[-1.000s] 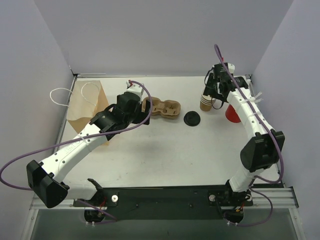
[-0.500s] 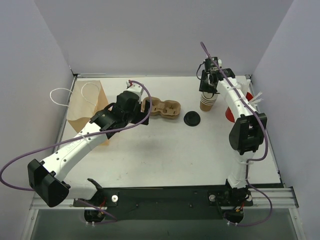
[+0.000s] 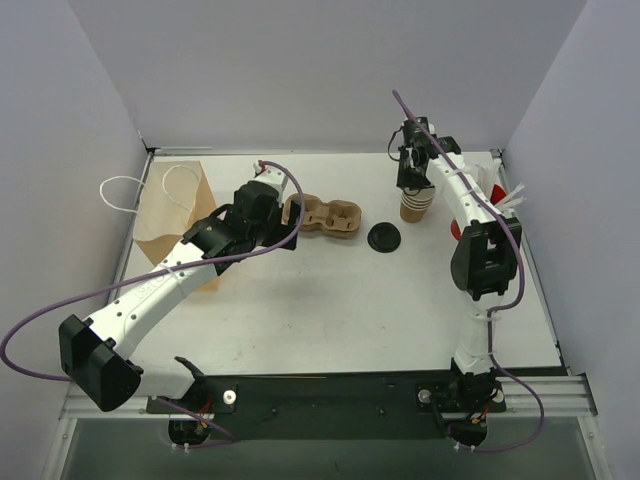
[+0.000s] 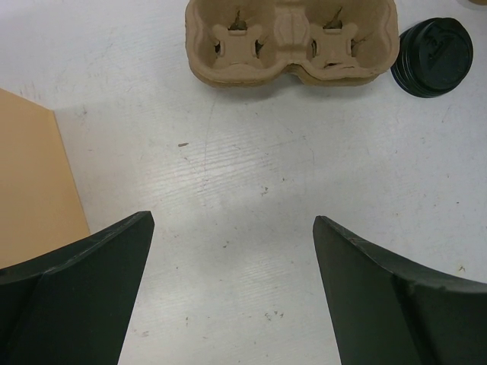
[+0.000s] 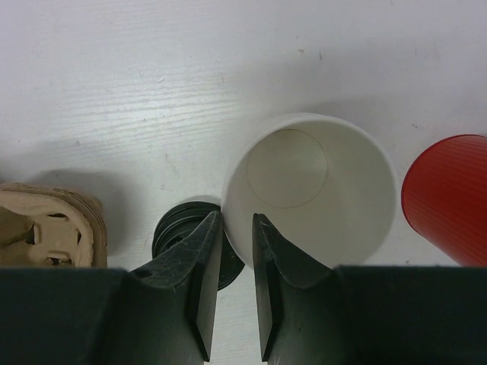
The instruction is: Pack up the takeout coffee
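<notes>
Grasp step: my right hand (image 5: 236, 219) straddles the rim of the cup (image 5: 312, 190), upright far-right on the worktop (image 3: 330, 300) by the red cup (image 5: 449, 190), jaws narrow, bite I can't tell; left hand (image 4: 232, 219) gapes wide; next I'd lift it to the carrier (image 3: 325, 217).

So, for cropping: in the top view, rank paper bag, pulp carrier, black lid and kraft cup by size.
1. tan paper bag
2. brown moulded-pulp cup carrier
3. round black lid and tan kraft-paper cup, about alike
</notes>
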